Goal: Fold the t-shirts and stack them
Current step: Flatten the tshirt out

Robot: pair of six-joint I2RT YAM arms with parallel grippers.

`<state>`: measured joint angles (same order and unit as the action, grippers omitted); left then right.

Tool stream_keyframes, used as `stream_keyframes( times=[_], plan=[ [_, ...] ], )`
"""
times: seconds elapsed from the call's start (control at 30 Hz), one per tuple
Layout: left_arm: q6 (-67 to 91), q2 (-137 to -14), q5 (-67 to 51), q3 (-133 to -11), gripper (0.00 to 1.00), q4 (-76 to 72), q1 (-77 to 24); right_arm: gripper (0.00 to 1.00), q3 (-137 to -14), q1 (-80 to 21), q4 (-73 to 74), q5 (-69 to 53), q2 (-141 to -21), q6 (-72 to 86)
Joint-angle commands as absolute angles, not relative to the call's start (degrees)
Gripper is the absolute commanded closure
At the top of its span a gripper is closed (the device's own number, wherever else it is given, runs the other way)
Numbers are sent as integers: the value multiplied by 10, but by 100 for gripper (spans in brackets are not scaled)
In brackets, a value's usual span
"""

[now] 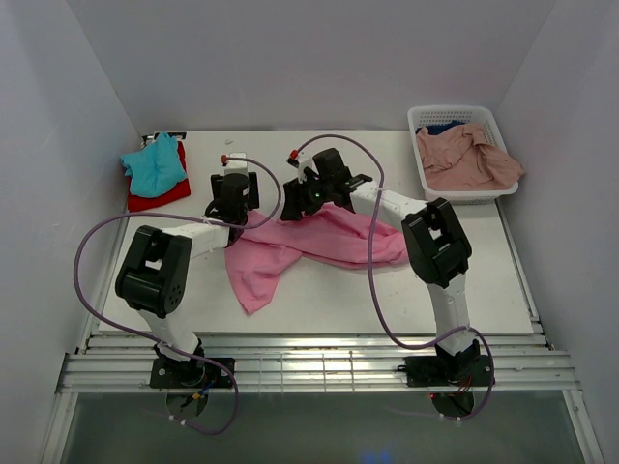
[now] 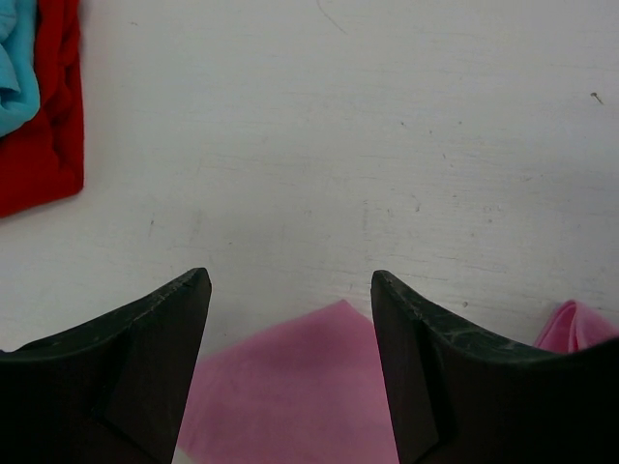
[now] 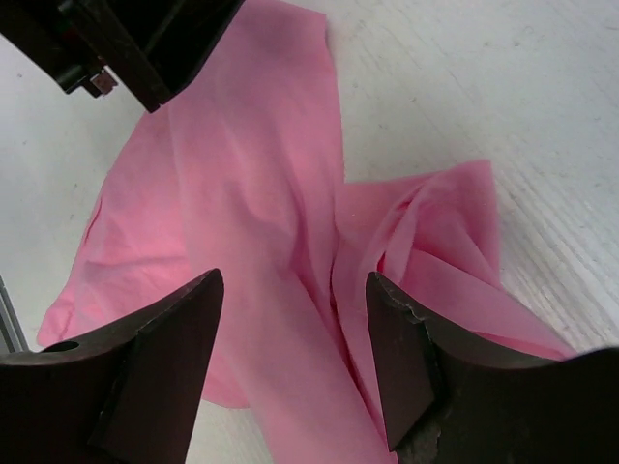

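The bright pink t-shirt [image 1: 309, 246] lies crumpled in the middle of the table. My left gripper [image 1: 235, 193] is open above its far left corner; that corner [image 2: 309, 377] shows between the open fingers. My right gripper [image 1: 308, 193] is open over the shirt's far edge, with bunched pink folds [image 3: 290, 319] between its fingers. A teal shirt [image 1: 157, 162] lies on a red shirt [image 1: 160, 193] at the far left. A dusty salmon-pink shirt [image 1: 466, 159] fills the basket, with dark blue cloth [image 1: 447, 127] under it.
The white lattice basket [image 1: 426, 174] stands at the far right corner. The red shirt's edge [image 2: 44, 145] and the teal one [image 2: 14, 68] show at the left of the left wrist view. White walls close in the table on three sides.
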<state>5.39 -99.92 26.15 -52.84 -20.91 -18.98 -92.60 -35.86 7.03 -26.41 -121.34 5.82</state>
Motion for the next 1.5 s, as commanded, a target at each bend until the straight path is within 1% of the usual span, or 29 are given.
stream_keyframes(
  times=[0.0, 0.37, 0.77, 1.0, 1.13, 1.17, 1.27, 1.3, 1.47],
  plan=[
    [64, -973, 264, -521, 22, -206, -192, 33, -951, -364, 58, -279, -1210, 69],
    [62, -959, 265, -514, 22, -205, -192, 35, -961, -373, 72, -219, -1225, 45],
    [64, -946, 268, -507, 22, -206, -192, 35, -939, -373, 69, -201, -1241, 45],
    [64, -947, 272, -507, 22, -206, -192, 39, -944, -373, 78, -197, -1249, 44],
    [65, -943, 273, -504, 22, -206, -192, 41, -927, -373, 75, -192, -1246, 41],
    [67, -943, 274, -504, 22, -206, -192, 42, -925, -373, 75, -192, -1246, 41],
    [67, -941, 276, -504, 22, -206, -192, 48, -924, -373, 75, -195, -1250, 40],
    [66, -942, 276, -504, 22, -206, -192, 52, -925, -373, 75, -195, -1252, 40],
    [66, -937, 282, -502, 22, -207, -192, 60, -932, -374, 83, -198, -1259, 36]
  ],
)
